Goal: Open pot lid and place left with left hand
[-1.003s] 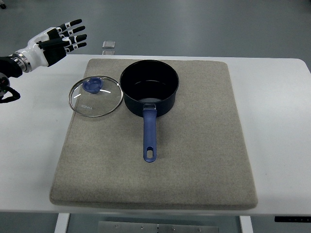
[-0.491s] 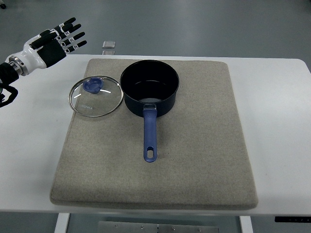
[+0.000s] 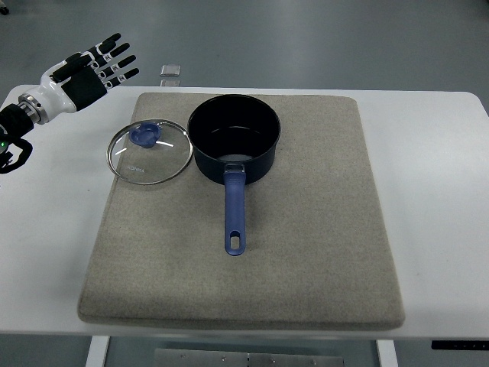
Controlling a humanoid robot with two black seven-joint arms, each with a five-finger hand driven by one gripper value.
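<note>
One hand in view: the left hand (image 3: pixel 85 70), upper left of the frame, arm coming in from the left edge. Fingers (image 3: pixel 114 55) spread and extended, pointing to the upper right, holding nothing. It hangs over the far left corner of the white table (image 3: pixel 435 153), well apart from the lid and up-left of it. Right arm not visible.

Glass lid (image 3: pixel 149 151) lies flat on the grey mat (image 3: pixel 306 252), left-centre of the frame, w/ its blue knob (image 3: pixel 144 135) facing up, knob sitting toward the lid's upper left part. Metal rim of the lid is just beside the pot's left wall; cannot tell if they touch.

Dark blue pot (image 3: pixel 234 136) stands upright on the mat, upper centre of the frame, uncovered, inside looks dark and bare. Its blue handle (image 3: pixel 235 210) runs straight down toward the bottom of the frame, w/ a hanging hole near the end, resting over the mat.

Mat covers most of the table's middle; bare white tabletop shows on both sides. Small grey square object (image 3: pixel 172 70) sits past the table's far edge, upper left-centre, to the right of the fingertips and apart from them.
</note>
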